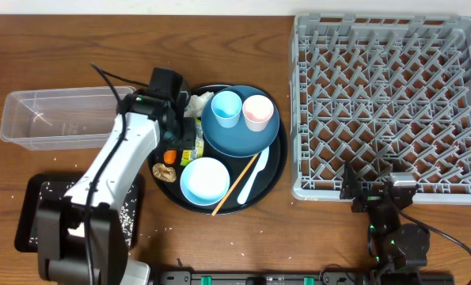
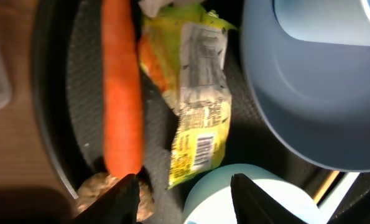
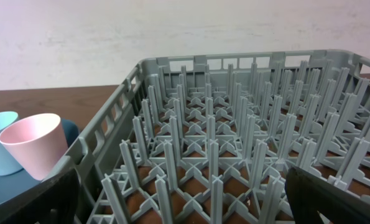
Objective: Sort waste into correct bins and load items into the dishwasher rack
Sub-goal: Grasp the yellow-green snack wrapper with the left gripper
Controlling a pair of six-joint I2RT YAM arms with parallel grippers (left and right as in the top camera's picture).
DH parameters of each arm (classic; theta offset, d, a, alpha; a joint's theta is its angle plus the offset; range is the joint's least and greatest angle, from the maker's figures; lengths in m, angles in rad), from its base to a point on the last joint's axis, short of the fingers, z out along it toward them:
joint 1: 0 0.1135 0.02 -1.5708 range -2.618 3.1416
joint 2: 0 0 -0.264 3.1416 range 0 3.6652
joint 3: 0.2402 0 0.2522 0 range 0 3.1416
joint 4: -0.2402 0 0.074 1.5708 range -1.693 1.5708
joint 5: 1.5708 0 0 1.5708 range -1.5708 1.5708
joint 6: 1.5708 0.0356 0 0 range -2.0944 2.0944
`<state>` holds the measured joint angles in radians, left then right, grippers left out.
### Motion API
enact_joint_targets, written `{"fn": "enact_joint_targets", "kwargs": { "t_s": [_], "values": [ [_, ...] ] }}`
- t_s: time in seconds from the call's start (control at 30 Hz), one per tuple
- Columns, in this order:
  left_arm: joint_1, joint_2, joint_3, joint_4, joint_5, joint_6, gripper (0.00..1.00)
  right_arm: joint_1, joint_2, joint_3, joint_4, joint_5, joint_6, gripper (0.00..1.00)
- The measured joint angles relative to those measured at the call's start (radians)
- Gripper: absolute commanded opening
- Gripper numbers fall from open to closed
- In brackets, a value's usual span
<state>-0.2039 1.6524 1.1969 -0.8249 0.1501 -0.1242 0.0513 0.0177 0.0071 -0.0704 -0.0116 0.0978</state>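
Note:
My left gripper point(image 2: 185, 194) is open and empty, low over the left side of the round black tray point(image 1: 279, 158). Between and ahead of its fingers lie an orange carrot point(image 2: 119, 87), a yellow-green wrapper point(image 2: 200, 93), a brown lump point(image 2: 94, 190) and the light blue bowl point(image 2: 259, 193). White tissue point(image 1: 197, 104) sits behind them. The dark blue plate point(image 1: 239, 131) carries the light blue cup point(image 1: 226, 108) and pink cup point(image 1: 257, 112). A white spoon point(image 1: 255, 176) and a chopstick point(image 1: 233, 186) lie beside the bowl. My right gripper point(image 3: 185, 199) is open and empty at the grey rack's point(image 1: 377, 20) front edge.
A clear plastic box point(image 1: 61, 119) stands at the far left. A shallow black tray point(image 1: 29, 206) with a white-speckled bottom lies at the front left, partly under my left arm.

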Motion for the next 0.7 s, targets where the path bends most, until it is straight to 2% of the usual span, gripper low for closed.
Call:
{"fn": "enact_joint_targets", "kwargs": {
  "t_s": [0.3,0.4,0.5,0.63,0.7],
  "values": [
    [0.0,0.1,0.0,0.047,0.029,0.003,0.48,0.0,0.0,0.0,0.0,0.0,0.0,0.99],
    [0.0,0.139,0.0,0.069,0.031,0.005,0.4,0.0,0.0,0.0,0.0,0.0,0.0,0.99],
    [0.0,0.163,0.0,0.076,0.031,0.01,0.26,0.0,0.0,0.0,0.0,0.0,0.0,0.99],
    [0.0,0.169,-0.002,0.082,0.031,0.018,0.24,0.0,0.0,0.0,0.0,0.0,0.0,0.99],
    [0.0,0.169,-0.002,0.088,0.031,0.017,0.18,0.0,0.0,0.0,0.0,0.0,0.0,0.99]
  ]
}}
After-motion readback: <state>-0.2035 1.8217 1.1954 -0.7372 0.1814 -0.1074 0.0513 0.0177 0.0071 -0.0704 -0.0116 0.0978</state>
